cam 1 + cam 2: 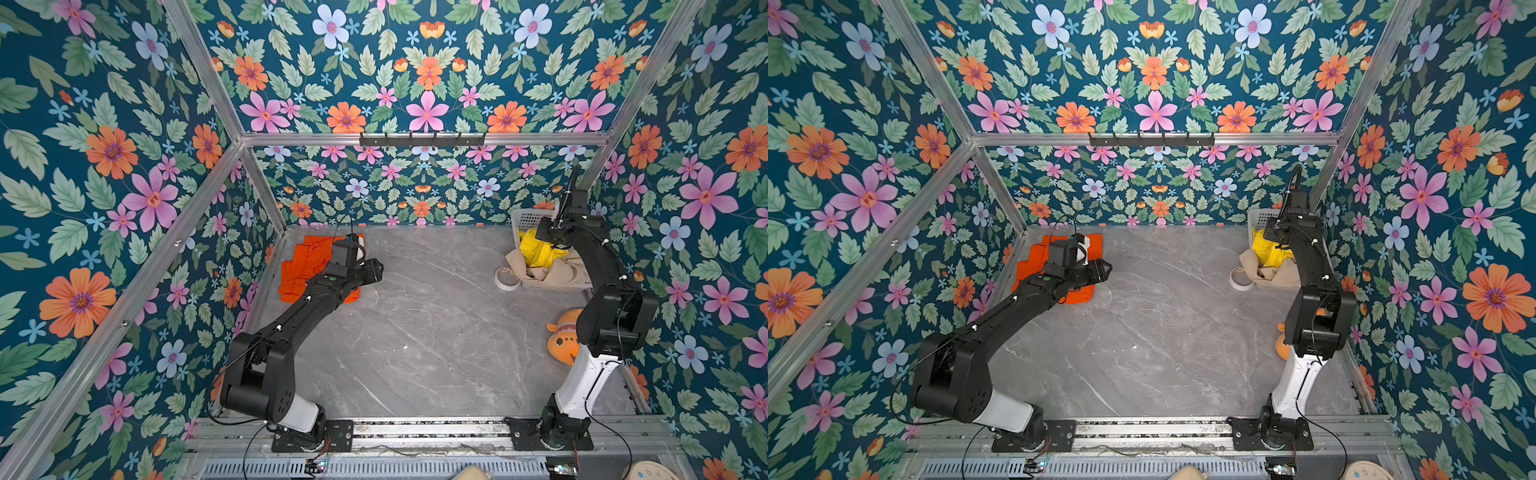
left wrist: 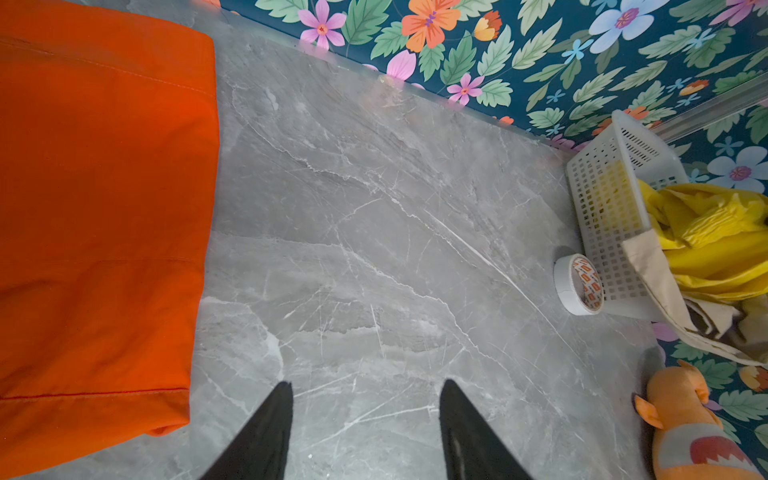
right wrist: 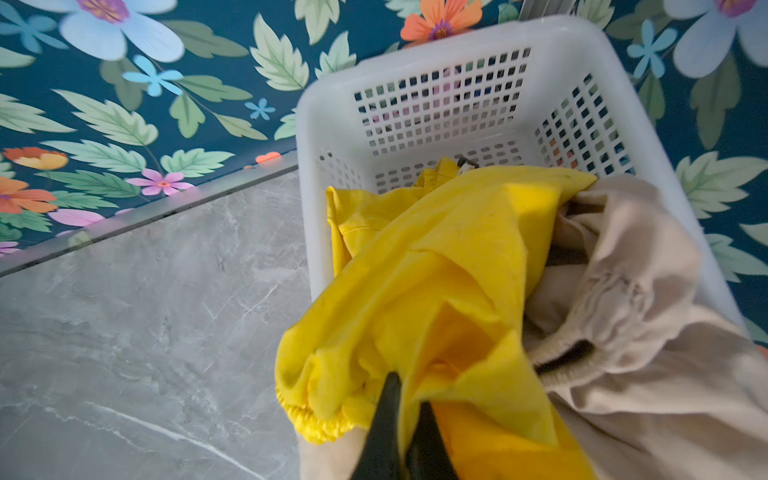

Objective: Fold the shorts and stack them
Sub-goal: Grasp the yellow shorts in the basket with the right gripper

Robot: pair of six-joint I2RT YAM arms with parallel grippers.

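Right wrist view: the right pincer [image 3: 407,392] has its two black fingers pressed together on a fold of the yellow shorts [image 3: 457,249], close to their gathered elastic waist. The yellow shorts lie crumpled at the mouth of the white basket [image 3: 415,41], part of them inside and part spilling over its rim; the beige shorts [image 3: 648,291] are bunched beside and partly beneath them, touching them, and drape out of the same basket, clear of the tabletop [image 3: 145,332]; whether the basket stands upright or lies tipped I cannot tell. In both top views the basket sits in the far right corner of the grey marbled tabletop, against the flowered wall, with the right arm reaching over it. A roll of tape [image 2: 577,286] rests just beside the basket's perforated wall, on the side toward the middle; an orange-and-white plush fish [image 1: 561,340] lies at the right edge, nearer the arm bases than the basket, partly hidden behind the right arm. The orange shorts [image 2: 104,208] lie folded flat on the far left part of the tabletop, well apart from the other two pairs; in both top views the left arm's wrist hangs over them. In the left wrist view the left pincer [image 2: 366,384] has its fingers spread, with nothing between them; it hangs above bare tabletop just beside the orange shorts' edge, pointing toward the middle.
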